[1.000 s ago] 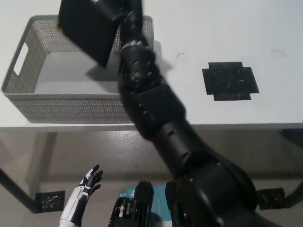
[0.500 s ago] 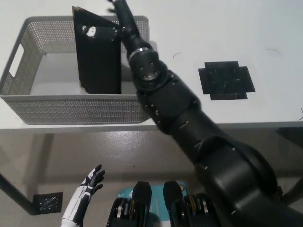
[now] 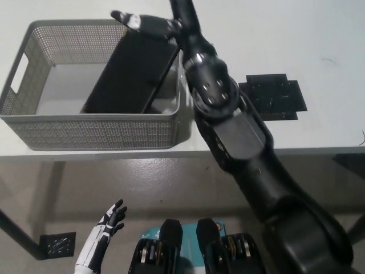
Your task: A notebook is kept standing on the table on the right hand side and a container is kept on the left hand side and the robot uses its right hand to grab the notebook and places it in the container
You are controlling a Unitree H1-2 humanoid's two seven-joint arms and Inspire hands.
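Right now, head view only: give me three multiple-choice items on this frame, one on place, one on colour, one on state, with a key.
1. Where is the notebook?
A. Standing on the black mat
B. Inside the mesh container, leaning on its right wall
C. On the floor under the table

2. What colour is the container?
A. Grey
B. Red
C. Blue

3. What is the left hand doing?
A. Holding the notebook
B. Gripping the container's rim
C. Hanging open below the table edge, holding nothing

Key: 1 B, the dark cover slants from the container floor up to its top right corner, where the right hand rests by its upper edge. 2 A, the mesh walls read grey against the white table. 3 C, the white hand shows at the lower left with fingers apart, away from everything.
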